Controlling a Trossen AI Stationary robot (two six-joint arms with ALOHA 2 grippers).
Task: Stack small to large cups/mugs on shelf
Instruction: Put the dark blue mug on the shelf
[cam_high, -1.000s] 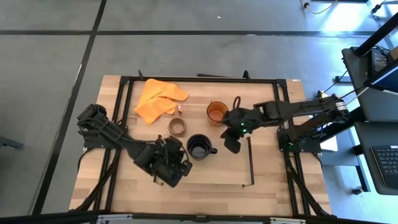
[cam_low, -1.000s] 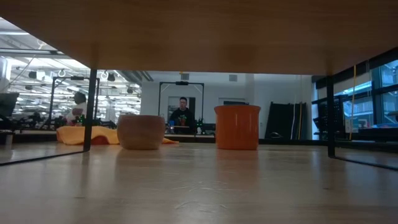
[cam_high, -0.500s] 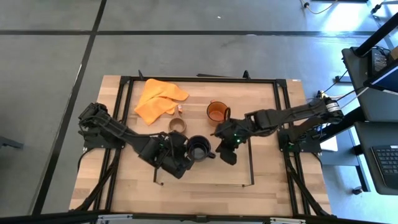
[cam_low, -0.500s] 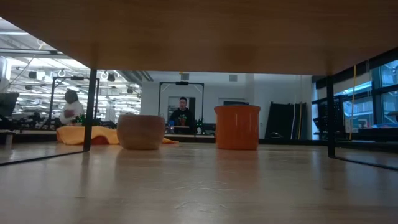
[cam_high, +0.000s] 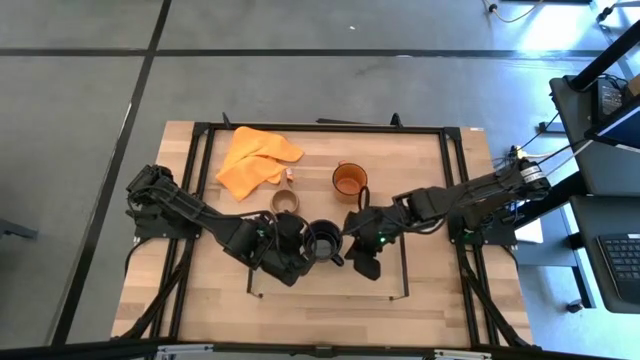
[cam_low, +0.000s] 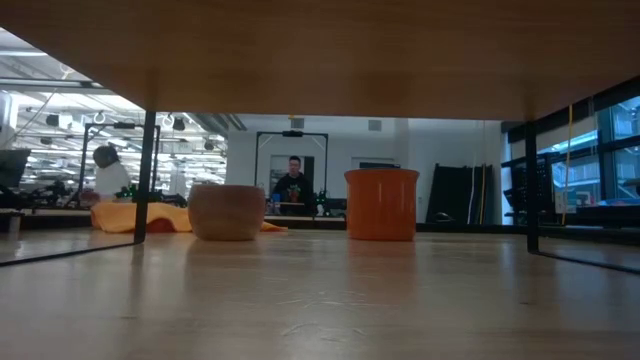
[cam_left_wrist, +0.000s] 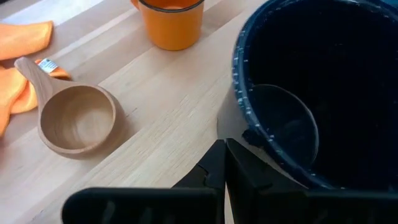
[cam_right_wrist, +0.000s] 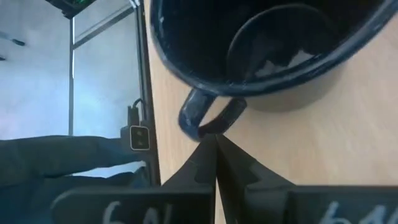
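Observation:
The black mug (cam_high: 321, 241) stands upright on the light-wood shelf area edged by a thin black frame (cam_high: 405, 270). My left gripper (cam_high: 299, 251) is shut at the mug's left side. My right gripper (cam_high: 350, 244) is shut at the mug's handle, on its right. The small wooden cup (cam_high: 285, 203) and the orange mug (cam_high: 349, 180) stand farther back. Both also show in the low view, the wooden cup (cam_low: 227, 211) and the orange mug (cam_low: 381, 204). No gripper and no black mug show in the low view. My left gripper's shut fingertips (cam_left_wrist: 219, 155) are at the black mug's left side (cam_left_wrist: 249, 134), slanting down from the table's left. Whether they touch it I cannot tell. My right gripper's shut fingertips (cam_right_wrist: 211, 144) meet the outer curve of the mug's handle (cam_right_wrist: 200, 122), slanting down from the table's right. The mug stands on its base.
An orange cloth (cam_high: 255, 158) lies at the far left of the table, behind the wooden cup. A larger black metal frame (cam_high: 320, 128) rings the table top. People show in the room beyond the table in the low view.
My left gripper has gone toward the table's right, up to the black mug's left side. My right gripper has gone from beside the orange mug toward the near edge and left, up to the black mug's handle. Both stayed shut.

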